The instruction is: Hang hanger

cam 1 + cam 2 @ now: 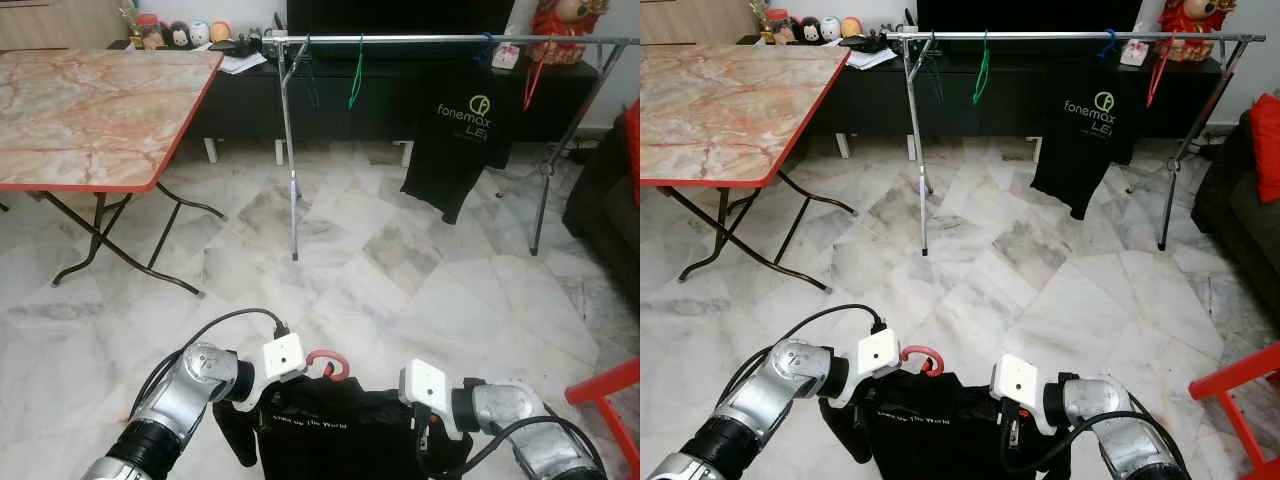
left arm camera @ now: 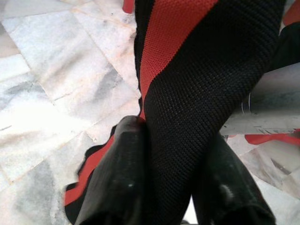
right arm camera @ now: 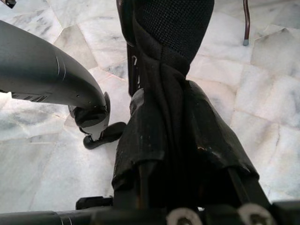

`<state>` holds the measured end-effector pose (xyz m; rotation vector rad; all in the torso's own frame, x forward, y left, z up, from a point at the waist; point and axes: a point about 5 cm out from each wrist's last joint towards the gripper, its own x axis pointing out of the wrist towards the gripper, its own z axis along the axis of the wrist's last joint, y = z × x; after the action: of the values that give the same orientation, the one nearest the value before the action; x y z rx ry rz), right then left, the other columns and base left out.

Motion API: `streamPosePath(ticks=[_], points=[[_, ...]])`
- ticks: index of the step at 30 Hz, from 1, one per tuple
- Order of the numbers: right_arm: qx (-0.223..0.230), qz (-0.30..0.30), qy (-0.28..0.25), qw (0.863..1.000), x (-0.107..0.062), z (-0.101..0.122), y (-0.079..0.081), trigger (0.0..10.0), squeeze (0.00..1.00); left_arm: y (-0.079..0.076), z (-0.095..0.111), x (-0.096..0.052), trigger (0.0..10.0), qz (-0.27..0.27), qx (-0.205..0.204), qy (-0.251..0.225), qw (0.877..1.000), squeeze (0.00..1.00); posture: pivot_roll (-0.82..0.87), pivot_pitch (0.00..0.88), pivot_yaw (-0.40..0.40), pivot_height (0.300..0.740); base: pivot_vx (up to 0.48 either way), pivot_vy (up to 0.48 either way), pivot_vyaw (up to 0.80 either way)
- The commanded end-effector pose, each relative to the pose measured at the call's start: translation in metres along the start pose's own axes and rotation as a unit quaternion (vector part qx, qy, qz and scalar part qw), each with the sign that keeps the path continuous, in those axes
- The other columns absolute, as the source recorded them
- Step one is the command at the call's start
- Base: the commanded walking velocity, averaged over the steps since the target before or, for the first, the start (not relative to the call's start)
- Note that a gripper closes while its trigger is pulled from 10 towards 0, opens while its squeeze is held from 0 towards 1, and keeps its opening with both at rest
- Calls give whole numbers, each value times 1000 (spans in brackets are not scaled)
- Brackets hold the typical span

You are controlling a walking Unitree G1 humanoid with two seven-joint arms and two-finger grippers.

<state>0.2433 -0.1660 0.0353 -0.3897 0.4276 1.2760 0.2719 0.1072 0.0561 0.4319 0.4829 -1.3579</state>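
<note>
Left pincer (image 1: 262,408) and right pincer (image 1: 432,424) each clench the black shirt on its red plastic hanger (image 1: 329,363), held near. Keep it level; aim the hook at the far silver metal rail (image 1: 450,40).

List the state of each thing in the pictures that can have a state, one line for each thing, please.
Left gripper: shut on the black shirt.
Right gripper: shut on the black shirt.
Black shirt: on a red hanger, held up between both grippers, not yet hung.
Clothes rail: standing, carries the fonemax T-shirt, hanging.
Green hanger: on the rail, bare.
Folding table: unfolded.
</note>
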Motion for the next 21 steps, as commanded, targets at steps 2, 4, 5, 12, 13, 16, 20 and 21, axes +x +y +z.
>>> streamPosePath(ticks=[2,4,5,12,13,16,20,21], points=[[-27,-12,-31,999,2,16,-8,10000,0,-2,1,5,0,-9,-8,-5,1000,0,-102,0,-42,740,0,0,0],[-27,-14,-31,999,2,16,-8,10000,0,-2,1,5,0,-8,-10,-8,1000,0,-101,0,-42,740,0,0,0],[-27,-14,-31,999,2,16,-8,10000,0,-2,1,5,0,-8,-10,-8,1000,0,-101,0,-42,740,0,0,0],[-31,-18,-27,999,3,16,-9,10000,0,-2,2,5,0,-4,-10,-13,1000,0,-101,0,-42,740,0,0,0],[-31,-19,-26,999,3,16,-10,10000,0,-2,2,5,0,-4,-10,-14,1000,0,-101,0,-42,740,0,0,0],[-33,-22,-15,999,4,13,-10,10000,0,-1,3,5,0,-1,-5,-15,1000,0,-100,0,-42,740,0,0,0],[-30,-14,-10,999,2,11,-9,10000,90,-1,3,5,0,1,-4,-14,1000,0,-102,0,-42,740,0,0,0],[-29,-13,-10,999,2,11,-9,10000,239,-1,3,5,0,1,-4,-14,1000,0,-102,0,-42,740,0,0,0]])
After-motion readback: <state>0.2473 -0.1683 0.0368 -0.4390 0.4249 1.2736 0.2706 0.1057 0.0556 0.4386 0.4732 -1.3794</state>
